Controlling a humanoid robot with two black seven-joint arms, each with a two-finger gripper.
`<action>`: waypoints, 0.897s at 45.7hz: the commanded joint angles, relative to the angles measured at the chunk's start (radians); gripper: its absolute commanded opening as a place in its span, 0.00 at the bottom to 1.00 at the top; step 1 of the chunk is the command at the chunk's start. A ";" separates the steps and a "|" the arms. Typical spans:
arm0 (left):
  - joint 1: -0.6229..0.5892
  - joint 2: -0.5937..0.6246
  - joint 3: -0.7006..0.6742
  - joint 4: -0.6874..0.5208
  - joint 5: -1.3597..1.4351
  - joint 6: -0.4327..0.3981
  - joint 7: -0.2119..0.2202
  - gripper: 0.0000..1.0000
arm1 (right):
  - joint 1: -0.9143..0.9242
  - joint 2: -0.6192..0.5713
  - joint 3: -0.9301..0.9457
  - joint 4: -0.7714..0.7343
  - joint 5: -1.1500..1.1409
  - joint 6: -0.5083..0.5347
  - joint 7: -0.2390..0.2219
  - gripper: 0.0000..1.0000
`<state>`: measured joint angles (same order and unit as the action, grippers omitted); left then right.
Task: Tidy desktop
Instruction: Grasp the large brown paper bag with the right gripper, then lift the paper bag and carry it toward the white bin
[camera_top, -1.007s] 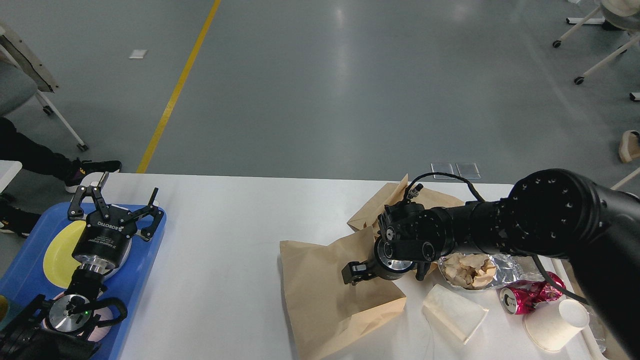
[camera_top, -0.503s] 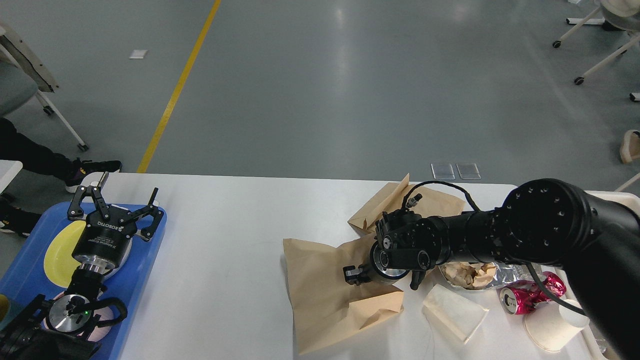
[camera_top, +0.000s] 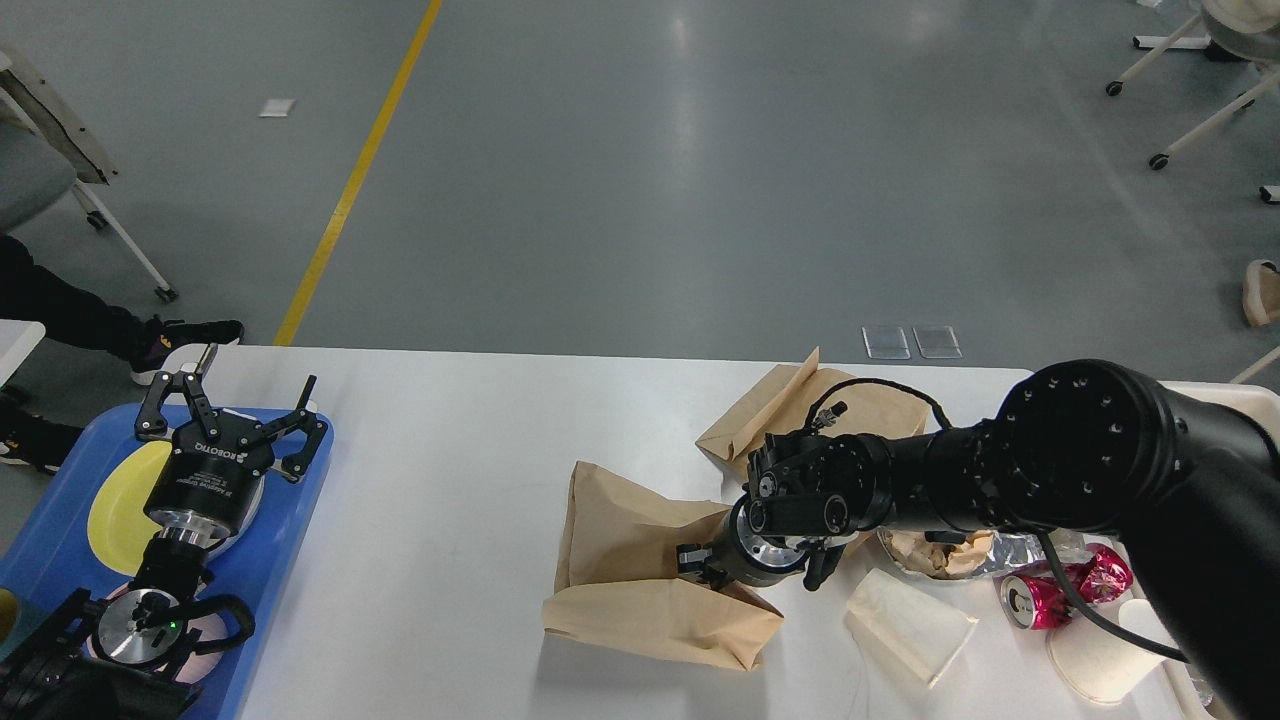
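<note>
The white desktop (camera_top: 450, 470) spans the view. On its right half lies a large brown paper bag (camera_top: 640, 560), buckled and folded over on itself. My right gripper (camera_top: 700, 566) reaches in from the right and presses down into the bag's fold, shut on the paper; the bag partly hides its fingers. Far to the left, my left gripper (camera_top: 250, 378) hangs open above the blue tray (camera_top: 290, 540), holding nothing.
A second brown bag (camera_top: 780, 405) lies behind my right wrist. Foil with crumpled paper (camera_top: 1000, 545), a crushed red can (camera_top: 1050, 590), a flattened white cup (camera_top: 910, 625) and a paper cup (camera_top: 1100, 660) crowd the right corner. A yellow plate (camera_top: 115, 505) sits in the tray.
My right gripper has dropped lower and shifted slightly left into the large bag. The bag went from lying flat to folded, its near part doubled over. The left arm has not moved.
</note>
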<state>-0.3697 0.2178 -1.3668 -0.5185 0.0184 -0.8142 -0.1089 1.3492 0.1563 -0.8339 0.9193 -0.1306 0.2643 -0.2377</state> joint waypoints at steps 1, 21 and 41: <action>0.000 0.000 0.000 0.000 0.000 0.000 0.000 0.97 | 0.037 -0.006 -0.001 0.035 0.031 0.004 0.001 0.00; 0.000 0.000 0.000 0.000 0.000 0.000 0.000 0.97 | 0.550 -0.141 -0.108 0.401 0.330 0.233 0.001 0.00; 0.000 0.000 0.000 0.000 0.000 0.000 0.000 0.97 | 1.076 -0.270 -0.548 0.529 0.378 0.604 0.257 0.00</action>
<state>-0.3697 0.2179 -1.3668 -0.5185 0.0184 -0.8146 -0.1089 2.3253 -0.1109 -1.2526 1.4458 0.2481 0.8010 -0.1308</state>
